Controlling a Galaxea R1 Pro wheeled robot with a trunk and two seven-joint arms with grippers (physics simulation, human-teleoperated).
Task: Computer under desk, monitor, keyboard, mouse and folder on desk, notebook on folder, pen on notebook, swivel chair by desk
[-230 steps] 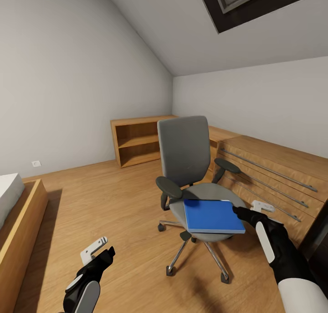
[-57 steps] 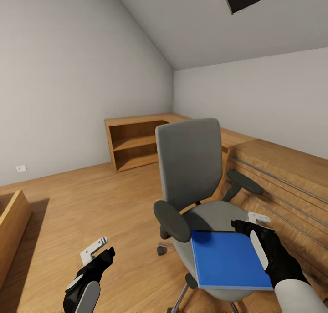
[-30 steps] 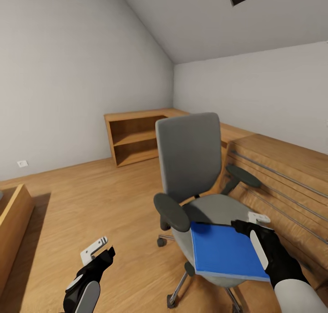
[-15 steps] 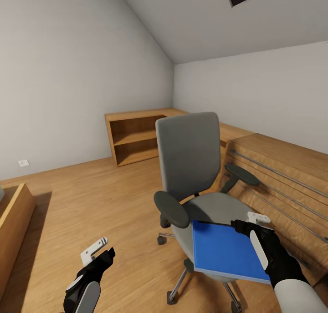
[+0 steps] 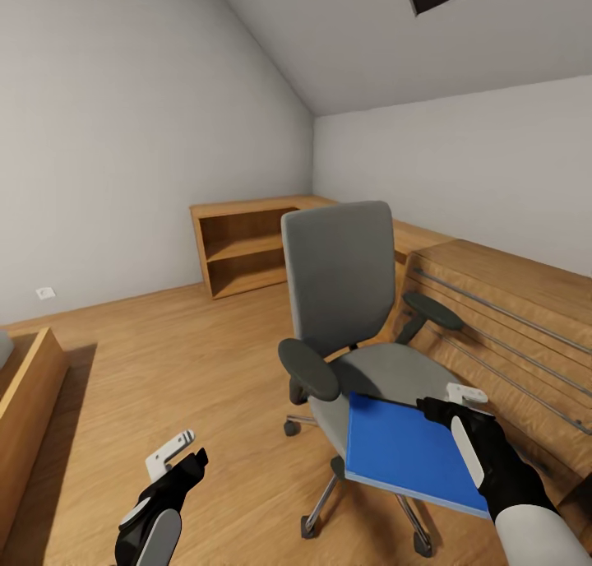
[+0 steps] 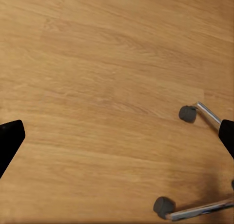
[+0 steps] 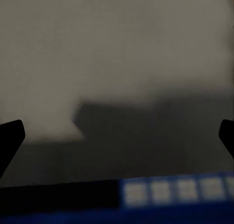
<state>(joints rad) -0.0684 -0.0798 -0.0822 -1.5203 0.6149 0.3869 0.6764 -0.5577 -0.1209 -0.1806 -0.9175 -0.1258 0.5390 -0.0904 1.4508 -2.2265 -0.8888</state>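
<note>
Right claw (image 5: 436,401) — open at folder (image 5: 407,455) edge | long axis toward robot, tilted

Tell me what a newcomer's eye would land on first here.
The bright blue folder stands out most, tilted over the front of the grey swivel chair seat with the right gripper at its edge. Behind the chair, low wooden shelving lines the pale wall under the sloped ceiling.

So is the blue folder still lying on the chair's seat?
Yes. In the head view the folder rests tilted on the seat beside the open right gripper, its near edge out past the swivel chair seat, floor showing beneath.
</note>
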